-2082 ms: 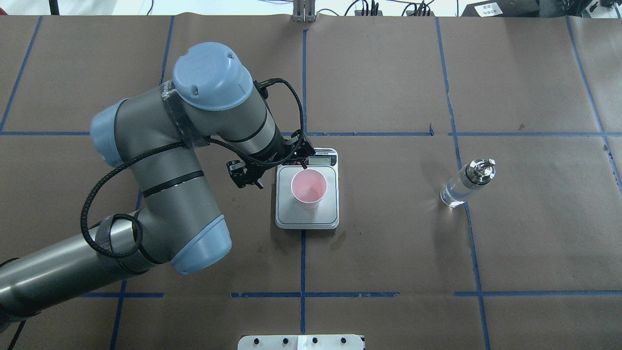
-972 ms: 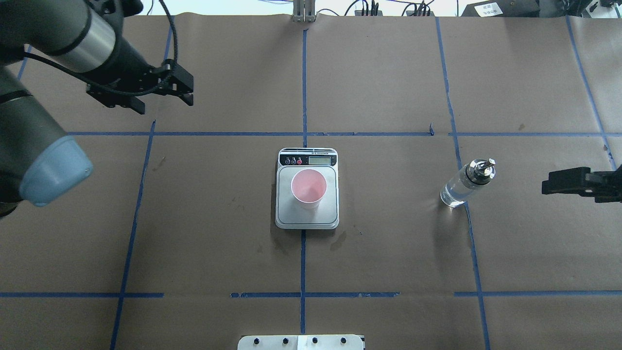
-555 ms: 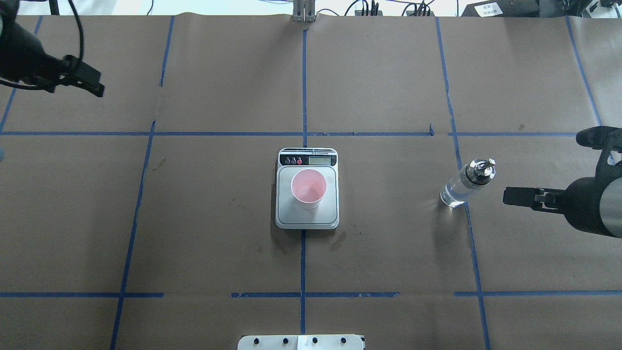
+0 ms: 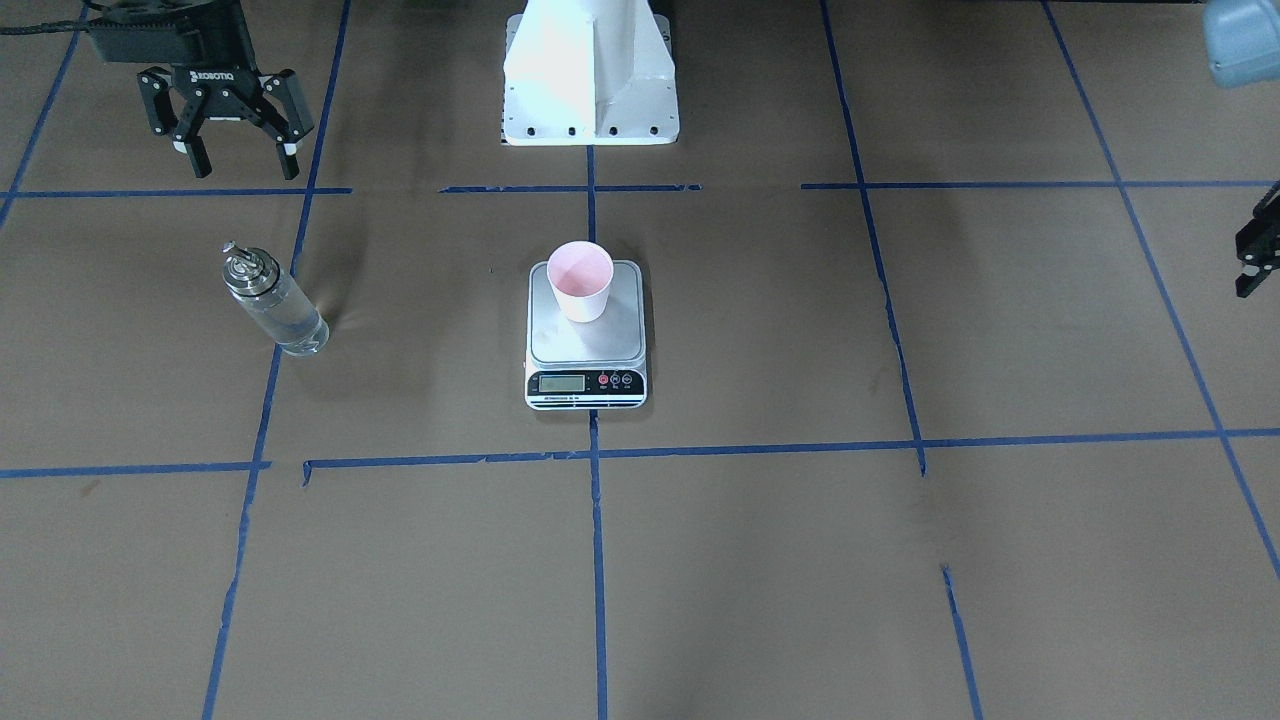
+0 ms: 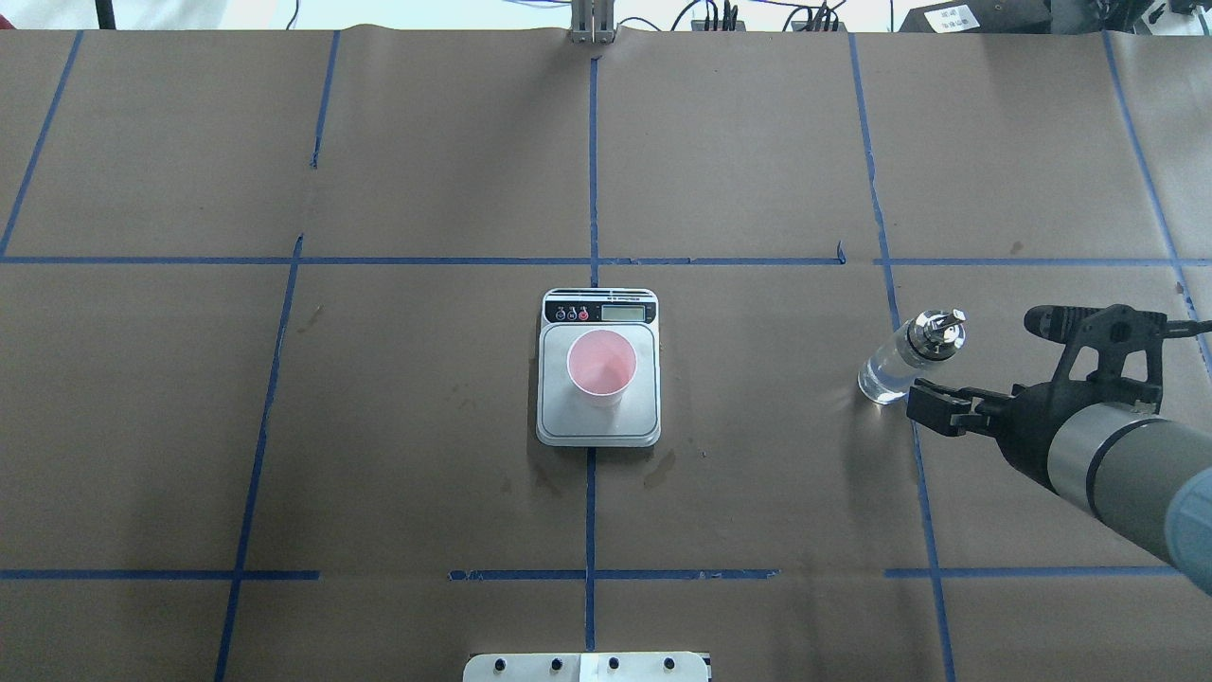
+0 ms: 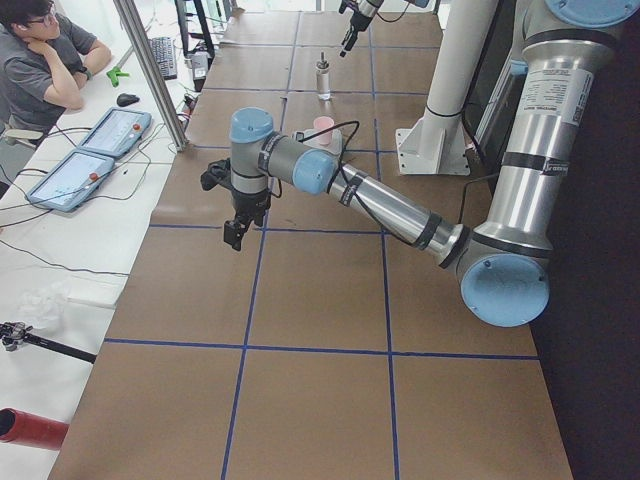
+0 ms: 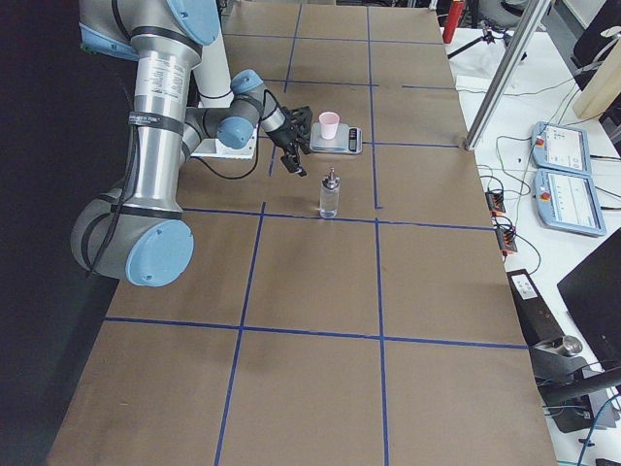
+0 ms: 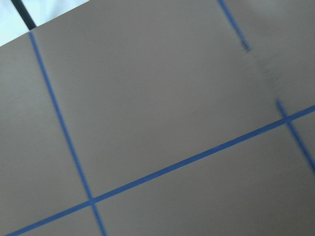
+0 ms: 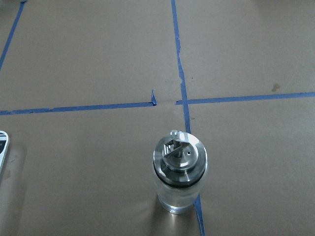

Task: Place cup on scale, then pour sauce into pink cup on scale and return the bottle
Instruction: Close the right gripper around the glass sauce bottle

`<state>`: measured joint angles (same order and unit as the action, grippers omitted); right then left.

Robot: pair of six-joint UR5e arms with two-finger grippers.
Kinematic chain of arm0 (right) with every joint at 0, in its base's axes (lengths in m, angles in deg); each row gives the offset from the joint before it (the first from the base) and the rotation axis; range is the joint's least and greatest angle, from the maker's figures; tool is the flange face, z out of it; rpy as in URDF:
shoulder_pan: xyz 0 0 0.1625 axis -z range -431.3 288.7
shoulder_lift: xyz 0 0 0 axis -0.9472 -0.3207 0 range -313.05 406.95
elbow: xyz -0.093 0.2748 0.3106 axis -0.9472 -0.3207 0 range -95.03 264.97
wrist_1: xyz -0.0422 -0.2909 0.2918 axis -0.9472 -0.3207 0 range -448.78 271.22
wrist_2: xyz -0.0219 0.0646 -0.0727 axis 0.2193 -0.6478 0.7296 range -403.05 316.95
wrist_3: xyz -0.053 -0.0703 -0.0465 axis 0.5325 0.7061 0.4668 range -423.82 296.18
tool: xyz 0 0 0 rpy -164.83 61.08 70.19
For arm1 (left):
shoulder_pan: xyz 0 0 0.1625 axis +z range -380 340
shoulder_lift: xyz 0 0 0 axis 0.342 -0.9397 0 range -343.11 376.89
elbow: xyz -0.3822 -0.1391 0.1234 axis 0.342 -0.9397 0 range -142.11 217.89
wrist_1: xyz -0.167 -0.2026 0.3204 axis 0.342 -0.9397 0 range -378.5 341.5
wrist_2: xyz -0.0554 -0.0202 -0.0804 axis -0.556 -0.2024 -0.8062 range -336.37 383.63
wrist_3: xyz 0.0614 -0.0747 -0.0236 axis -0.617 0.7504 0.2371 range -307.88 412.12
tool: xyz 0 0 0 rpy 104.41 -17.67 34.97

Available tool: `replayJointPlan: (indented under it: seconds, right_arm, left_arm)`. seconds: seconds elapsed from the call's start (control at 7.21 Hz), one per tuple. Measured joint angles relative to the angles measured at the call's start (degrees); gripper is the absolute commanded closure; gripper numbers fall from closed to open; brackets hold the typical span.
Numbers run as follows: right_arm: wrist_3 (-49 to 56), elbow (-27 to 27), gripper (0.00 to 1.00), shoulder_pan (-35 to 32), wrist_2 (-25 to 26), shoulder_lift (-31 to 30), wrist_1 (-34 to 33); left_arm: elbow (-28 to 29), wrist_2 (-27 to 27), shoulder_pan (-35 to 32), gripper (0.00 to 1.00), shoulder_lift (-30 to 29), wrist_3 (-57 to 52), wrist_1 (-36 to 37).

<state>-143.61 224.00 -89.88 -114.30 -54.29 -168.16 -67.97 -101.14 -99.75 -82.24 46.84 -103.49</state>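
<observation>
The pale pink cup (image 5: 601,367) stands upright on the scale (image 5: 598,428) at the table's middle; it also shows in the front view (image 4: 580,280). The clear glass bottle (image 5: 907,360) with its silver spout stands upright to the right, clear liquid inside. My right gripper (image 5: 985,365) is open and empty, higher than the bottle and just short of it; its spread fingers (image 4: 203,158) show in the front view. The right wrist view looks down on the bottle (image 9: 179,172). My left gripper (image 4: 1256,250) is far off to the left, cut by the frame edge.
The table is brown paper with blue tape lines (image 5: 591,170). The robot's white base (image 4: 590,70) stands behind the scale. The left arm (image 6: 380,205) stretches high over the table's left end. An operator (image 6: 45,70) sits beyond the edge opposite the base.
The left arm has drawn back from the cup and left the overhead view. The right arm has come in from the right edge, its open gripper now close beside the bottle.
</observation>
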Motion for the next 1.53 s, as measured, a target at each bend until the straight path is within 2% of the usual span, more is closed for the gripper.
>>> replayJointPlan:
  seconds: [0.28,0.42,0.56,0.83,1.25,1.53]
  right_arm:
    - [-0.6,-5.0,0.00,3.2,7.1,0.0,3.9]
    - [-0.6,-8.6,0.00,4.1,9.9,-0.3,8.2]
    - [-0.4,-11.6,0.00,4.8,12.8,-0.7,12.2]
    - [-0.2,-16.0,0.00,6.1,19.1,-0.9,15.5]
    - [0.0,-23.4,0.00,7.2,24.8,-0.2,23.4]
    - [0.1,-24.8,0.00,7.5,25.9,0.2,25.3]
  left_arm:
    - [3.3,0.6,-0.8,0.00,1.7,-7.5,-0.2]
    - [5.0,1.4,-0.8,0.00,1.7,-9.4,-0.2]
    - [5.9,2.5,-0.8,0.00,1.6,-10.1,-0.2]
    - [6.4,3.3,-0.9,0.00,1.6,-10.3,-0.1]
    - [6.7,3.4,-1.3,0.00,1.5,-10.3,-0.1]
    - [7.0,3.5,-1.5,0.00,1.5,-10.3,0.0]
